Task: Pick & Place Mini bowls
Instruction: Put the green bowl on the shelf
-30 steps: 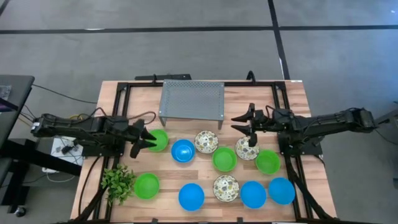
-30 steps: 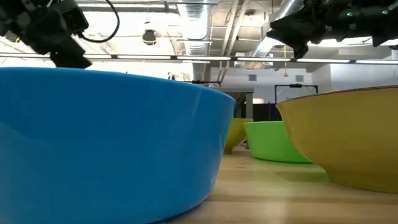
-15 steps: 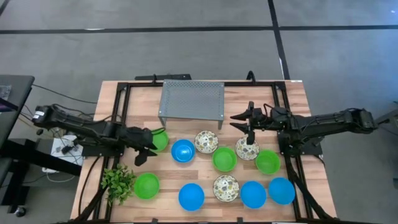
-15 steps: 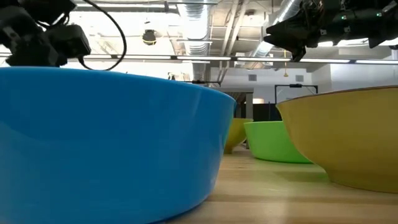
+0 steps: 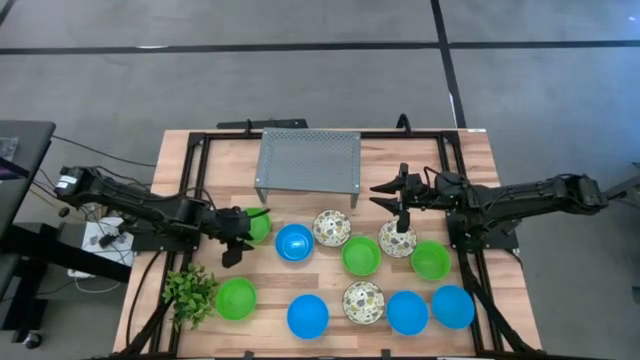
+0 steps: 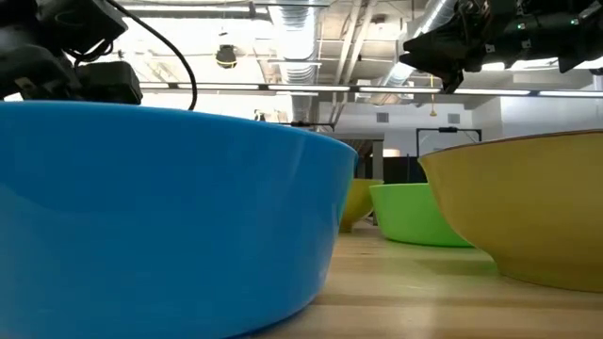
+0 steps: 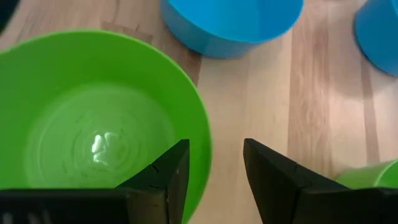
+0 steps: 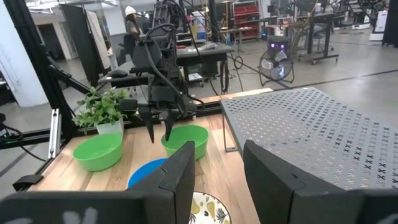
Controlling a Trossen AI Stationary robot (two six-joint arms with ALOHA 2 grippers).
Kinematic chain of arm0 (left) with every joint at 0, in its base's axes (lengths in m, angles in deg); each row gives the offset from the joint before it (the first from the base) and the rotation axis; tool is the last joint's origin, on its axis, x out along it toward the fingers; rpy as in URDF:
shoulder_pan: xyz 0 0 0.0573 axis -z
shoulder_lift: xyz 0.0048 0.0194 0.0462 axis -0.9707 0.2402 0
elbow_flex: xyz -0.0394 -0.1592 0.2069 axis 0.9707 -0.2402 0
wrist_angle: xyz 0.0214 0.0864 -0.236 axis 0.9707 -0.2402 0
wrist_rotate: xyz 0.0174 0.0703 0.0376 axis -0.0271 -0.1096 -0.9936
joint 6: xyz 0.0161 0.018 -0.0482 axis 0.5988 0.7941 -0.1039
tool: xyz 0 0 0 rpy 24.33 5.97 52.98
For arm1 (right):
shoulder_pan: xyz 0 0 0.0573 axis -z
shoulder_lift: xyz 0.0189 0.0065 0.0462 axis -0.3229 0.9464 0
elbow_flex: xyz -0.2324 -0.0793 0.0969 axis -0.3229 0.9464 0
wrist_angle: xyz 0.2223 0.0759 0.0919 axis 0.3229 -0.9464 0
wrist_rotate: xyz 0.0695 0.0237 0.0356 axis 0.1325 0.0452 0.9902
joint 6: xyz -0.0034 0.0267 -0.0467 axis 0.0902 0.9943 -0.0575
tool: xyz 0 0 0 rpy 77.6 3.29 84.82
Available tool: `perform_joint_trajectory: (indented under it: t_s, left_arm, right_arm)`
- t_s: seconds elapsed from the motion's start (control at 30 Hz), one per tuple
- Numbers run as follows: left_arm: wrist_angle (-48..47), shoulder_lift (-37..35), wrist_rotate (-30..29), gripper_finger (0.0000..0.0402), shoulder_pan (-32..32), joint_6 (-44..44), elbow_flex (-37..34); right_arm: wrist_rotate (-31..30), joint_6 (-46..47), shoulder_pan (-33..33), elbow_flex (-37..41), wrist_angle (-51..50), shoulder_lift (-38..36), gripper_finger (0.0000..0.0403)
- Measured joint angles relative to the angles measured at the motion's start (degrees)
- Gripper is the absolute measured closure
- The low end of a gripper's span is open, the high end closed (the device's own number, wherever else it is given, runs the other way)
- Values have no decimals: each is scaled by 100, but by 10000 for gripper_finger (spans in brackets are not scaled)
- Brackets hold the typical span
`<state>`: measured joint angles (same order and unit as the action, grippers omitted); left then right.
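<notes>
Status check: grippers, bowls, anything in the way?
Left gripper open, straddling green bowl rim. Right gripper open above floral bowl. Nothing blocking.

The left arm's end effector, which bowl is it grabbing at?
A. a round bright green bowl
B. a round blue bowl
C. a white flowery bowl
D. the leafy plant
A: the left end effector hangs open with its fingers either side of the rim of the round bright green bowl.
</notes>
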<state>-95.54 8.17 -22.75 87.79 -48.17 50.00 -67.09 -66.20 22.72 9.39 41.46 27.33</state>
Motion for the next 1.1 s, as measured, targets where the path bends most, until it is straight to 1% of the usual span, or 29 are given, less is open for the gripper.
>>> perform_joint_trajectory:
  t_s: [0.2,0.43,0.53,0.67,0.97,1.03,1.1]
  left_arm:
    - [-5,-79,-27,252,-1,0,0]
    - [-7,130,-191,252,-1,2,-251]
    - [2,138,-227,260,0,1,-310]
    - [9,138,-316,290,1,2,-328]
    - [77,130,-419,384,-1,29,-316]
    - [90,127,-431,390,-1,33,-313]
    - [142,130,-416,387,-1,28,-313]
  right_arm:
    - [0,-2,0,0,0,0,280]
    - [0,0,0,0,0,0,280]
    - [0,0,0,0,-2,0,280]
    - [0,0,0,0,0,0,280]
    - [-1,0,0,0,0,0,281]
    - [0,0,0,0,0,0,280]
    - [0,0,0,0,-2,0,281]
